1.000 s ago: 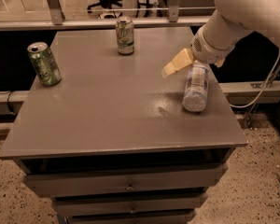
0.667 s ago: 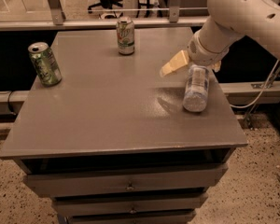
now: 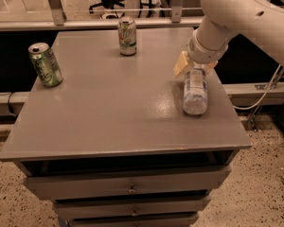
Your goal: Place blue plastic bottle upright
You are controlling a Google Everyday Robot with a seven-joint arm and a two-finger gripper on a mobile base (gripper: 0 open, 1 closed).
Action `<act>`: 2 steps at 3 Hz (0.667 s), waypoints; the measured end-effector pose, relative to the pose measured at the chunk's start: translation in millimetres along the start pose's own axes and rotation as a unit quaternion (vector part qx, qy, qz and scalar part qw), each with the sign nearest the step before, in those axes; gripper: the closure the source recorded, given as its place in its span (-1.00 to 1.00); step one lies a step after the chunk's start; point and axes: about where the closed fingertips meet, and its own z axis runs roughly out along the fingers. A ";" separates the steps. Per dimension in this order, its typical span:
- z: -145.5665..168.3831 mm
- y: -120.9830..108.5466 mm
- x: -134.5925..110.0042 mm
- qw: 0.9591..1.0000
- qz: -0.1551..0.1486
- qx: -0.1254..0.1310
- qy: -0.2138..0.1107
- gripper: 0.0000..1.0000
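The blue plastic bottle (image 3: 195, 91) lies on its side near the right edge of the grey table (image 3: 118, 112), its base pointing toward the front edge and its cap end hidden under my gripper. My gripper (image 3: 195, 64), on the white arm (image 3: 236, 13) reaching in from the upper right, is down at the bottle's far, cap end, right against it. The bottle rests on the table top.
A green soda can (image 3: 46, 64) stands upright at the table's left edge. A white-and-green soda can (image 3: 127, 36) stands upright at the back centre. Drawers (image 3: 130, 188) sit below the table top. A rail and chair legs are behind the table.
My gripper has come down and closer over the bottle's cap end. The bottle still lies on its side in about the same spot. The cans have not moved.
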 end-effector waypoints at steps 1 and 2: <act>-10.7 6.0 -9.4 1.000 -0.014 0.004 -0.012 0.22; -31.2 26.4 -28.1 0.997 -0.057 -0.024 -0.053 0.71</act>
